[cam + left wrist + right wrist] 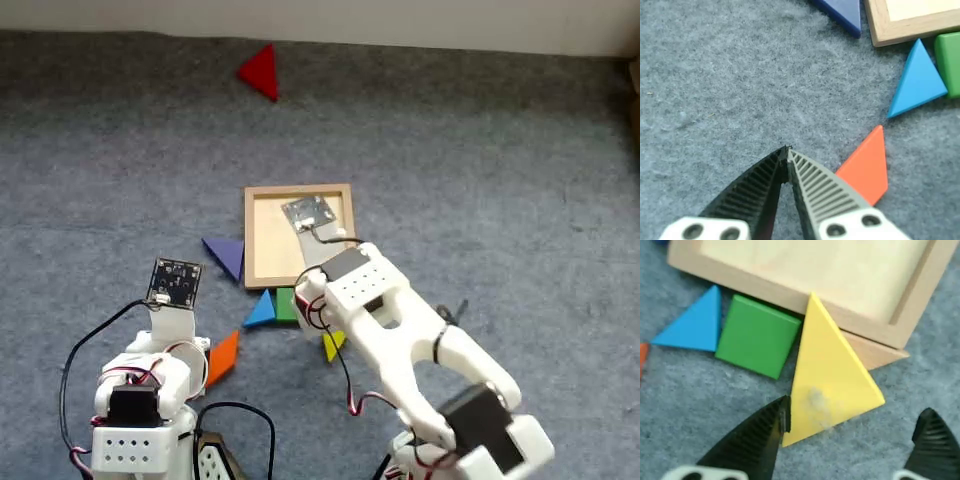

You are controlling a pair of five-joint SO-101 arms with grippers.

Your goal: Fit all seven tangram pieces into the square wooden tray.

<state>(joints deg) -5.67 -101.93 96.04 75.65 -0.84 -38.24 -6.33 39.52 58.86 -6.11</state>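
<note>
Left gripper: closed, empty, beside the orange piece. Right gripper: wide open astride the yellow triangle, whose tip meets the near rim of the tray. We judge no piece placed yet: the green square, blue triangle and navy triangle lie beside the tray, and the red triangle lies far off.

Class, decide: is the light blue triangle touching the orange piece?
Apart. In the left wrist view, carpet shows between the light blue triangle and the orange piece.

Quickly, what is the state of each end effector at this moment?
Left end effector: closed, holding nothing.
Right end effector: open, with the yellow triangle lying between its fingers, not clamped.
</note>
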